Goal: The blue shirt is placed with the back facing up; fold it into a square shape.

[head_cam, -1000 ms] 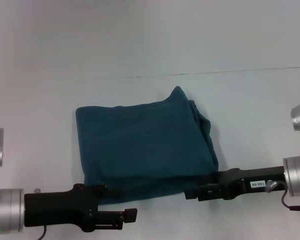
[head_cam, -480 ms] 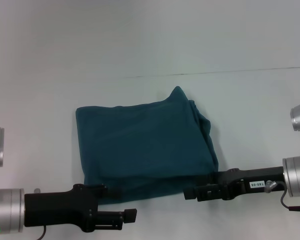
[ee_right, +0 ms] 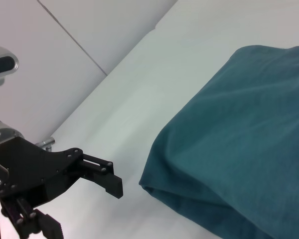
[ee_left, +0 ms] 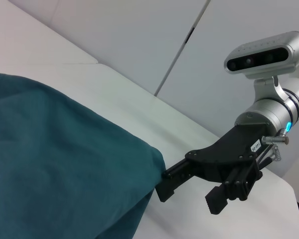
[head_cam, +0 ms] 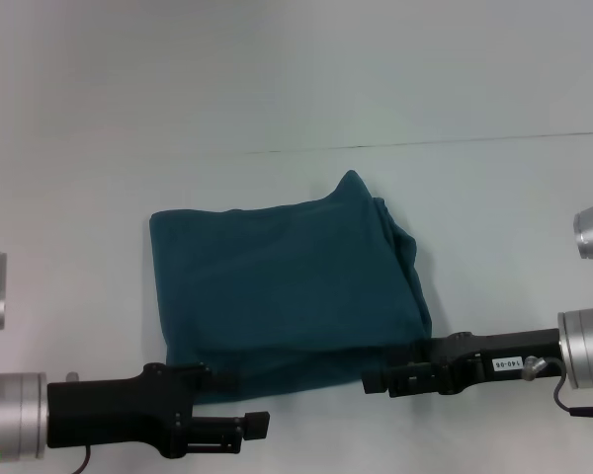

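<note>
At the lower left of the head view the left gripper sits just off the shirt's near-left corner; its fingers stand apart with nothing between them, and the right wrist view shows it clear of the cloth with bare table between. In the middle of the frame lies the shirt, already folded into a thick, roughly square pad on the white table; its far-right corner pokes up in a peak and its right edge is bunched in loose layers. At the lower right the right gripper is at the near-right corner; in the left wrist view one finger hovers over the fold's corner while the other hangs free, so the claw is spread and grips nothing.

The fold looks nearly finished, so what remains is probably tidying or release. To do it well, draw both grippers back low and straight toward the near edge so that no finger snags a layer; the right one needs most care, being nearer the cloth; if squaring is wanted, press the peaked far corner flat rather than tugging the bunched right edge.
</note>
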`<state>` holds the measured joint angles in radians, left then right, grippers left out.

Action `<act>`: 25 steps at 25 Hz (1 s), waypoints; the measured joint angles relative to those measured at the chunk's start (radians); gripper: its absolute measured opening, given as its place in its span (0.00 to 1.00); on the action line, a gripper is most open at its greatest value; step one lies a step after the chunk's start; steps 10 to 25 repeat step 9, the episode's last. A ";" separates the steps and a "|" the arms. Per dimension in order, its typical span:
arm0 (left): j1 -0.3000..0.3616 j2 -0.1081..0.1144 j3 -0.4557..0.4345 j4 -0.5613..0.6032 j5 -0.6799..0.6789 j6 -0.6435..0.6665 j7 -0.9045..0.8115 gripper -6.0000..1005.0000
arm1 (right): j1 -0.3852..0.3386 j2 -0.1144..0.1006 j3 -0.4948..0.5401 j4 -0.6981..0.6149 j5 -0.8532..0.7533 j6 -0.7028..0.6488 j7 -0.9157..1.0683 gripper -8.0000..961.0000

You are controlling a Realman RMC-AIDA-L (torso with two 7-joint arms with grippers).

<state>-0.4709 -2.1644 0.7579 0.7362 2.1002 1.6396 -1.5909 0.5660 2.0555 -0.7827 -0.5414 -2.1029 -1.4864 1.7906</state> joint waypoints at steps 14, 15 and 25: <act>0.000 0.000 -0.001 0.000 0.000 0.000 0.002 0.84 | 0.000 0.003 -0.001 0.000 0.004 0.000 0.000 0.92; 0.000 0.000 -0.001 0.000 0.000 0.000 0.002 0.84 | 0.000 0.003 -0.001 0.000 0.004 0.000 0.000 0.92; 0.000 0.000 -0.001 0.000 0.000 0.000 0.002 0.84 | 0.000 0.003 -0.001 0.000 0.004 0.000 0.000 0.92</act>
